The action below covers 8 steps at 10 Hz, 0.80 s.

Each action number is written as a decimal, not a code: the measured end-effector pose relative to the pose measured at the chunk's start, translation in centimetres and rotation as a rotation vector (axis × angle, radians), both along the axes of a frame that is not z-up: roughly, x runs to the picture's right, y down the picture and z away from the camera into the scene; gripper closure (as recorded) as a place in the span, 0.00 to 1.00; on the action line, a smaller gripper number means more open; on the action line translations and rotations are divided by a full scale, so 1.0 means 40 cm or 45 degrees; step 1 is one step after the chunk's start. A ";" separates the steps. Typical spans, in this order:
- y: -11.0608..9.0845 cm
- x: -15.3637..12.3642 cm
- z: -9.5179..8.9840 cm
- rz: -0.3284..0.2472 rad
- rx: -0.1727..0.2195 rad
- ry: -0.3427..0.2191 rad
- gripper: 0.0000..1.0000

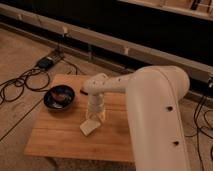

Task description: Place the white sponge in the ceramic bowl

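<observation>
The white sponge (pixel 89 126), a small cream foam block, lies on the wooden table (pixel 55 137) near its middle. The ceramic bowl (pixel 59 97), dark and glossy with a reddish-brown inside, sits at the table's left side. My gripper (pixel 95 114) hangs from the white arm (pixel 150 95) and points down, just above and slightly right of the sponge. The bowl is well to the left of the gripper.
Black cables (pixel 20 85) and a dark power box (pixel 46 62) lie on the carpet behind and left of the table. A low wall with a pale ledge (pixel 100 37) runs along the back. More cables (pixel 202 120) hang at the right.
</observation>
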<state>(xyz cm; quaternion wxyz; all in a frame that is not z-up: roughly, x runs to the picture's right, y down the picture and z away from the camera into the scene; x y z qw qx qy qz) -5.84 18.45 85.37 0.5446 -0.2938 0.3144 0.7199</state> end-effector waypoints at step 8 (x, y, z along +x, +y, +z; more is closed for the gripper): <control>0.037 -0.016 -0.001 0.049 -0.050 -0.021 0.43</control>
